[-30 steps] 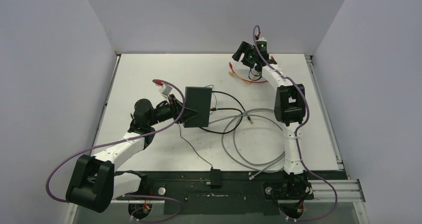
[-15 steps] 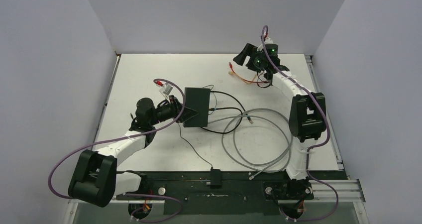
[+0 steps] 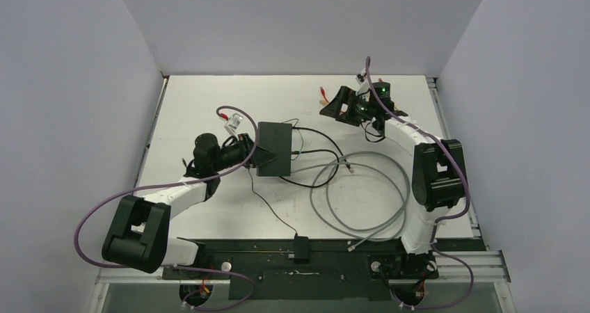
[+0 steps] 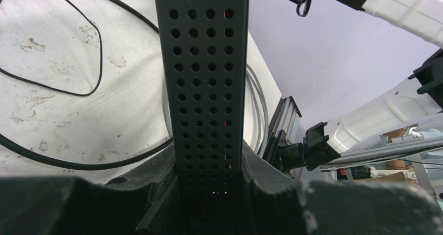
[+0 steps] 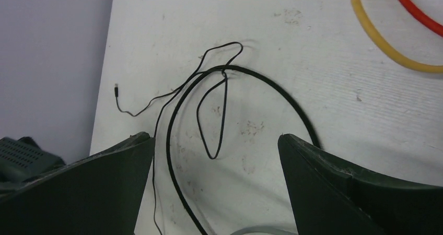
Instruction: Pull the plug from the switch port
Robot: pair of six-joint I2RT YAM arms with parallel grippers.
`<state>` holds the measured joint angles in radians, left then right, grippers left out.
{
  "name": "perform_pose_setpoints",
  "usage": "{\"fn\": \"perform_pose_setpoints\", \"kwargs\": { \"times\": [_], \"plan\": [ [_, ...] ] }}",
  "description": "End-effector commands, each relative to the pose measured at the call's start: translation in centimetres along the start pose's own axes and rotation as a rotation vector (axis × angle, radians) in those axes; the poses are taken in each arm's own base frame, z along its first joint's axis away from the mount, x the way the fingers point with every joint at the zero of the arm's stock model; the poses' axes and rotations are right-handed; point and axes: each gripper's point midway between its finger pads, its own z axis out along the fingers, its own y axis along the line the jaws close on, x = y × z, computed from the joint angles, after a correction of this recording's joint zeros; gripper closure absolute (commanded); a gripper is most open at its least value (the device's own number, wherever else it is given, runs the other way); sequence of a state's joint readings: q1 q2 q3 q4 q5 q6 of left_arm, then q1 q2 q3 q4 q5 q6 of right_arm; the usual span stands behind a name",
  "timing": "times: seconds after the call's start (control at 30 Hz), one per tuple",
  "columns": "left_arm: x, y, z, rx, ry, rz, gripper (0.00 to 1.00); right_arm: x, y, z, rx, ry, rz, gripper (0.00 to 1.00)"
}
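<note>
While viewed from above, the flat matte-black rectangular switch (image 3: 276, 148) is held left of centre above the scuffed white surface (image 3: 209, 97), with the left hand (image 3: 253, 157) closed on its left edge. Thick black rubbery cables (image 3: 332, 141) curl away from its right edge, where a plug can be made out. A smooth grey cable loop (image 3: 369, 154) lies just beyond them. A small black block (image 3: 301, 247) with a thin wire sits at the near edge. The right hand (image 3: 335, 106) hovers far back, beside thin red and yellow cables (image 3: 324, 92).

From the left wrist, the switch's perforated side (image 4: 203, 89), dotted with round holes, stands clamped between coarse black fingers (image 4: 151, 209).

From the right wrist, the right hand (image 5: 215, 141) gapes wide and empty above a black cable arc (image 5: 261, 77), a thin wire's tiny plug (image 5: 116, 90), a yellow cable (image 5: 402, 62) and a red one (image 5: 418, 11).
</note>
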<state>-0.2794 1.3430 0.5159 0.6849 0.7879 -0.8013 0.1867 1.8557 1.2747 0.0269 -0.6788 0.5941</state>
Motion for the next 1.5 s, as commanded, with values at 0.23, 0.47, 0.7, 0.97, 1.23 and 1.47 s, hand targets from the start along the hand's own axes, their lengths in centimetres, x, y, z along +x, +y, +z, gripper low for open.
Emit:
{"fn": "perform_pose_setpoints", "kwargs": {
  "times": [0.23, 0.47, 0.7, 0.97, 1.23, 1.47],
  "plan": [
    [-3.9, -3.0, 0.0, 0.101, -0.078, 0.107, 1.0, 2.9, 8.7, -3.5, -0.376, 0.089, -0.098, 0.06],
    [-4.5, -3.9, -0.2, 0.135, -0.09, 0.129, 1.0, 5.5, 11.9, -4.0, -0.499, 0.162, -0.121, 0.04],
    [-5.1, -6.2, -0.9, 0.23, -0.134, 0.188, 1.0, 7.3, 15.4, -4.5, -0.637, 0.214, -0.155, 0.03],
    [-5.3, -8.1, -1.5, 0.318, -0.154, 0.244, 1.0, 7.5, 17.1, -5.4, -0.687, 0.225, -0.178, 0.02],
    [-5.4, -9.1, -2.0, 0.373, -0.16, 0.265, 1.0, 7.7, 18.9, -7.3, -0.713, 0.226, -0.234, 0.03],
    [-5.6, -9.4, -2.0, 0.386, -0.162, 0.271, 1.0, 8.7, 19.9, -8.2, -0.725, 0.264, -0.282, 0.07]
  ]
}}
